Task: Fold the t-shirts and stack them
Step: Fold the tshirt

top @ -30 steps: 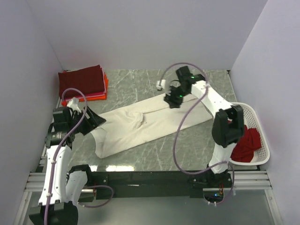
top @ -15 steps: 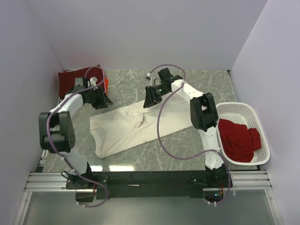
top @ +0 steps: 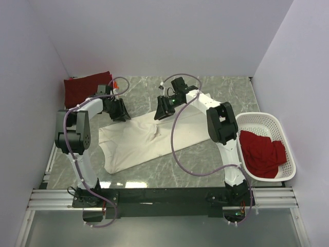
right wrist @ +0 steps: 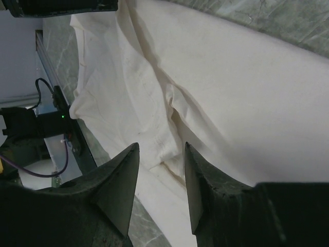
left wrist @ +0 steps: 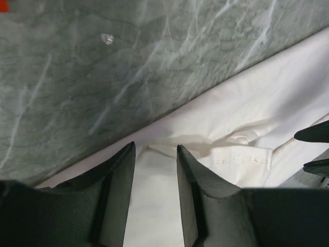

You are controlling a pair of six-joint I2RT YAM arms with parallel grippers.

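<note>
A large cream-white t-shirt (top: 149, 139) lies spread diagonally on the marble table. My left gripper (top: 121, 114) reaches over its far left edge. In the left wrist view the left gripper (left wrist: 156, 149) has its jaws apart, with flat cream cloth (left wrist: 257, 113) showing in the gap. My right gripper (top: 158, 114) is at the shirt's far edge near the middle. In the right wrist view the right gripper (right wrist: 161, 145) is open over wrinkled cream cloth (right wrist: 231, 77). A folded dark maroon t-shirt (top: 87, 88) tops a stack at the back left. A bright red t-shirt (top: 263, 152) lies in the basket.
The white lattice basket (top: 267, 117) stands at the right edge of the table. Side walls close in left and right, and a back wall stands behind. The right gripper's black fingertips (left wrist: 314, 135) show at the right edge of the left wrist view.
My left arm came down to the shirt's far left edge, and its jaws narrowed. My right gripper slid left along the shirt's far edge.
</note>
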